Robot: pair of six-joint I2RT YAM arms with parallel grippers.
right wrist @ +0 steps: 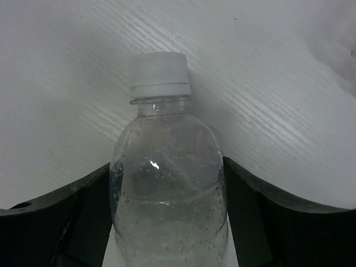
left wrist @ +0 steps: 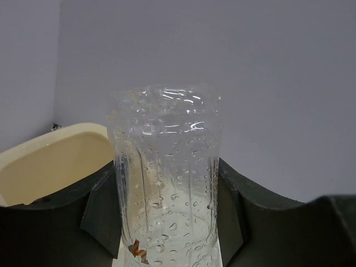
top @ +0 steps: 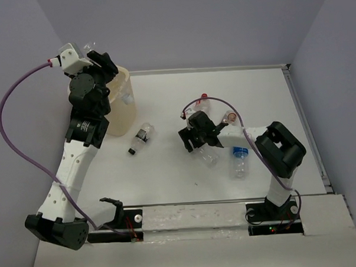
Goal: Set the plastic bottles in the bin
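Soft, even light casts faint shadows on the surface (top: 164,98) and small glints on the clear bottle (left wrist: 164,167) and white-capped bottle (right wrist: 167,183).

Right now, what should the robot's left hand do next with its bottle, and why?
Probably slide a little more over the bin before letting go. The left hand is closed on a clear bottle, but in its wrist view the bin's rim sits low at the picture's left, so the bottle doesn't look centred over the opening.

White tabletop (top: 168,175) with faint grain, lavender-grey far wall (top: 191,26), left wall (top: 10,70) and right wall (top: 340,55) closing it in (like a booth), pale strip (top: 187,216) along the near edge, even light
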